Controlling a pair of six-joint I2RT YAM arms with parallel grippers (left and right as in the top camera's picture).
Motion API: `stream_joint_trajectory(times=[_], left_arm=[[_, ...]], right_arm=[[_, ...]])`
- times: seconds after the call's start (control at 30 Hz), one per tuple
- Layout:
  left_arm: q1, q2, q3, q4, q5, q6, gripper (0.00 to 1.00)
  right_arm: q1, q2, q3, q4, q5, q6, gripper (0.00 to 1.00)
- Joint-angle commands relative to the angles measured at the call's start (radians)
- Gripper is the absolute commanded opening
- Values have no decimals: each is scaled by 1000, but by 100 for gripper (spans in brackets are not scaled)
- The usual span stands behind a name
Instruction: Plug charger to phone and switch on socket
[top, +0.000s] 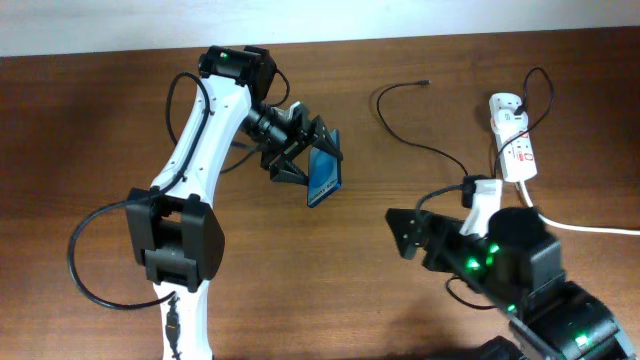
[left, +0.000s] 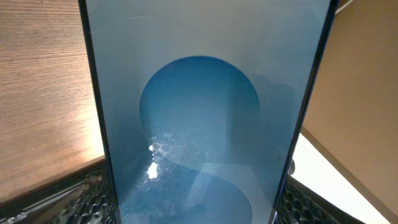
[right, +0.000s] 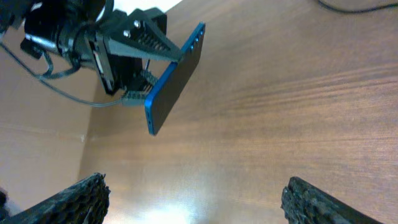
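My left gripper (top: 305, 160) is shut on the phone (top: 324, 178) and holds it up off the table, tilted on edge. The phone's blue screen with a round pattern fills the left wrist view (left: 205, 112). It also shows edge-on in the right wrist view (right: 175, 79). The charger (top: 410, 135), a thin black cable, lies on the table at the back right, its plug tip (top: 425, 82) free. It runs to the socket (top: 515, 135), a white power strip at the far right. My right gripper (right: 193, 199) is open and empty, to the right of the phone.
The socket's thick white cord (top: 590, 228) runs off to the right edge. The brown wooden table (top: 90, 130) has a pale wall along its far edge.
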Motion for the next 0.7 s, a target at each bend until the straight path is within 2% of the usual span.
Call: stream_joint_trajectory(times=[0.0,0.07,0.2,0.4,0.53,0.67], left_arm=[[6,-2,23,-2,34,19,59],[6,-2,23,-2,34,19,59],[6,-2,23,-2,34,19,59],[6,-2,23,6,34,19,59],[6,-2,23,6,34,19,59],[6,-2,23,6,34,19,59]], right_arm=[[205,57,17,27,357,143,93],[346,153,17,85,541,210,93],[468,349,17,284,659,209,93],[469,523,17,536,695,214,83],[468,623,17,600,745,342,78],[461,680,17,681,745,344,71]])
